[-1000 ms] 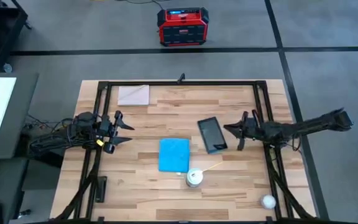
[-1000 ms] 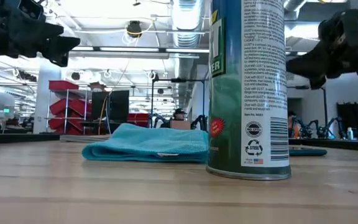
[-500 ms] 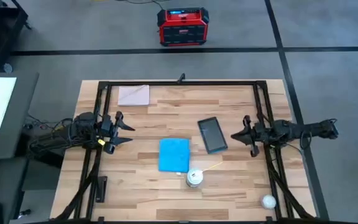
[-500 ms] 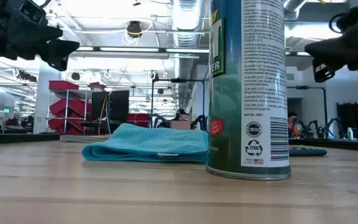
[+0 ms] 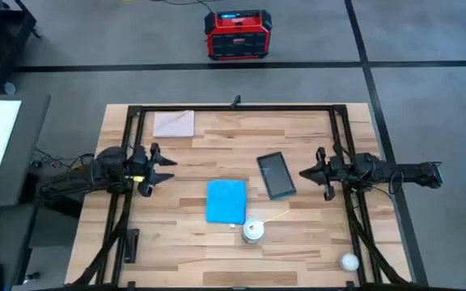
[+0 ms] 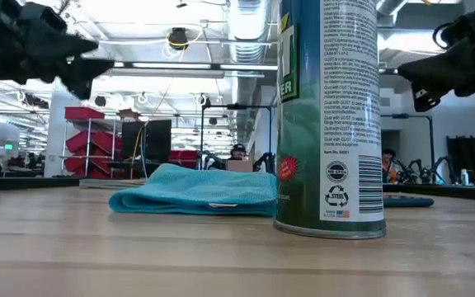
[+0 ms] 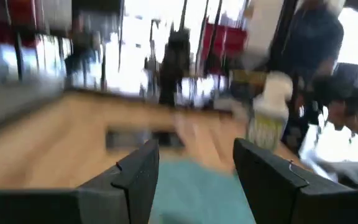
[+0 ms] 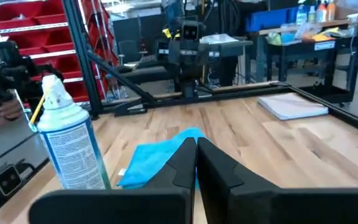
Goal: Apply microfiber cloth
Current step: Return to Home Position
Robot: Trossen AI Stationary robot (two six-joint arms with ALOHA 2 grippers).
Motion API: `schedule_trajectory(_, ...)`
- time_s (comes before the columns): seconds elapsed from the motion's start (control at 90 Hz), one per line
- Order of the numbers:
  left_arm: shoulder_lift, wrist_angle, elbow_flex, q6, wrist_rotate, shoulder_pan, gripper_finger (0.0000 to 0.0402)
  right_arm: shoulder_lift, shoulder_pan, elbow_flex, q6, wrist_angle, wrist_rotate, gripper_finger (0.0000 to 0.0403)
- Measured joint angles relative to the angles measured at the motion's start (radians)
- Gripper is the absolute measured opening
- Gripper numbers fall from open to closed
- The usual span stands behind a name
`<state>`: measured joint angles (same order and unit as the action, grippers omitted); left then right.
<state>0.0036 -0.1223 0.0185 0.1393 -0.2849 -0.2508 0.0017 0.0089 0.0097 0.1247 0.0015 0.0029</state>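
Observation:
The sky-blue microfiber cloth (image 5: 226,200) lies flat, folded, near the table's middle, and shows in the low view (image 6: 196,191) and both wrist views (image 8: 157,158) (image 7: 191,193). To its right lies a dark teal device (image 5: 276,175). My left gripper (image 5: 168,170) hovers open above the table's left side, pointing toward the cloth, with nothing between its fingers (image 7: 138,177). My right gripper (image 5: 303,173) hovers shut above the right side, just right of the device, its fingers closed together (image 8: 196,152).
A spray can (image 5: 252,230) with a thin straw stands just near-right of the cloth. A pale beige sheet (image 5: 174,123) lies at the far left. A white ball (image 5: 348,261) sits at the near right, a small black object (image 5: 132,245) at the near left.
My right gripper has drawn back toward the table's right edge, away from the dark teal device, and its arm has folded in. My left gripper has shifted slightly toward the table's right. The cloth, the device and the can have stayed where they were.

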Motion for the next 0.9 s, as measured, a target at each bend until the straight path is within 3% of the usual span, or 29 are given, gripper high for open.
schedule_trajectory(0.056, 0.0, -0.077, -0.003, -0.024, 0.005, 0.001, 0.0187, 0.0, -0.004, 0.0, 0.001, 0.0, -0.001, 0.0)
schedule_trajectory(0.389, -0.001, -0.113, -0.007, -0.045, 0.102, 0.081, 0.0187, 0.0, -0.005, 0.0, 0.022, -0.001, -0.001, 0.0)
schedule_trajectory(0.544, 0.0, -0.099, -0.008, -0.059, 0.167, 0.174, 0.0187, 0.001, -0.005, -0.001, 0.05, -0.001, 0.003, 0.0)
schedule_trajectory(0.9, 0.001, -0.004, -0.009, -0.044, 0.186, 0.32, 0.0187, 0.019, -0.005, -0.001, 0.054, -0.002, 0.006, 0.0)
